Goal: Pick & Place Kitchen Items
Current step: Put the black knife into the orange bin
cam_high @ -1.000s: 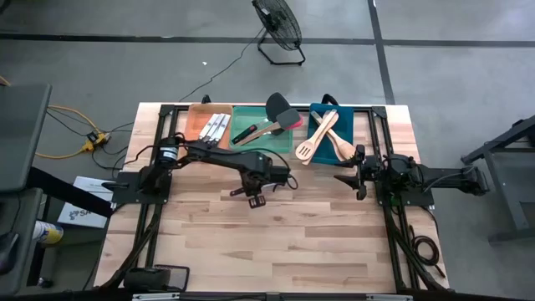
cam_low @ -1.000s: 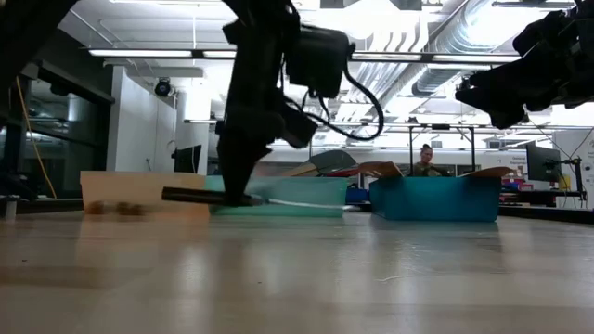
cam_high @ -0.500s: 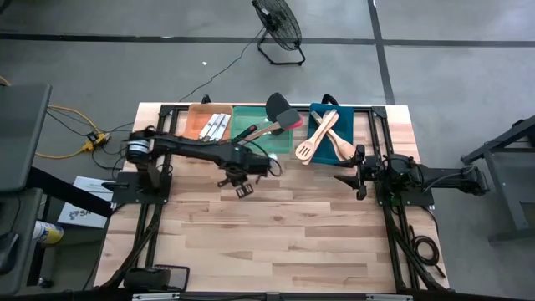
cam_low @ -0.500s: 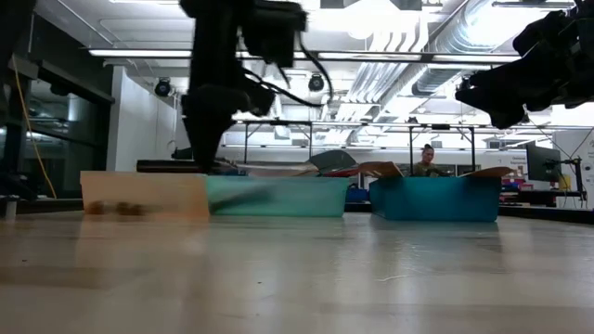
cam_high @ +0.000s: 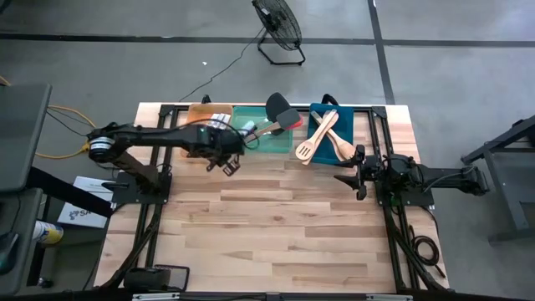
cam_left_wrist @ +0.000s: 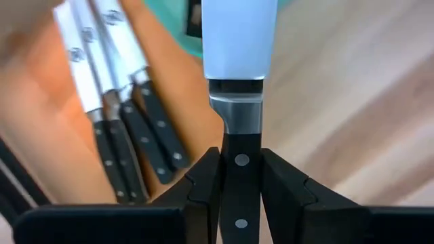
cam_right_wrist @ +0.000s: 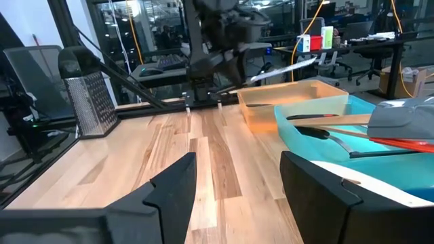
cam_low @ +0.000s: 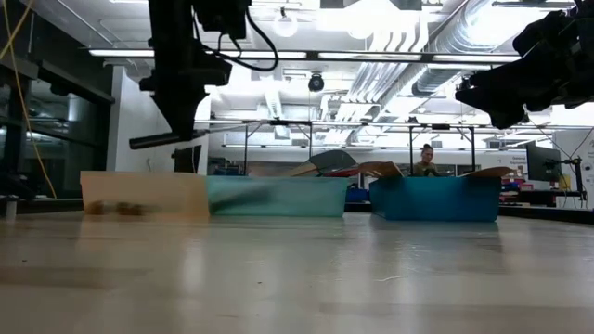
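My left gripper (cam_high: 224,149) is shut on a black-handled steel knife (cam_low: 213,131) and holds it in the air at the near edge of the orange tray (cam_high: 201,125). Four more knives (cam_left_wrist: 112,115) lie flat in that tray. The green tray (cam_high: 266,134) holds black, grey and red spatulas (cam_high: 280,113). The blue tray (cam_high: 330,138) holds pale wooden spoons and turners (cam_high: 322,134). My right gripper (cam_high: 351,177) is open and empty, above the table near its right side; its open fingers show in the right wrist view (cam_right_wrist: 234,196). My left gripper pinches the knife's black handle (cam_left_wrist: 236,177) between its two fingers, just behind the steel bolster. The fingers (cam_low: 182,109) come from above, pointing down, and lie across the handle. The knife is lifted clear, almost level, with its blade (cam_left_wrist: 239,41) slightly raised.
The three trays stand side by side along the table's far edge. Bare wooden table (cam_high: 284,234) lies in the middle and near part. A metal grater (cam_right_wrist: 88,102) stands at the table's left end. A floor fan (cam_high: 277,29) stands beyond the far edge.
My left gripper has risen and gone toward the table's far left, from the middle of the table to the orange tray. The knife, which I held just above the table a second ago, has been lifted clear and carried along, staying nearly level.
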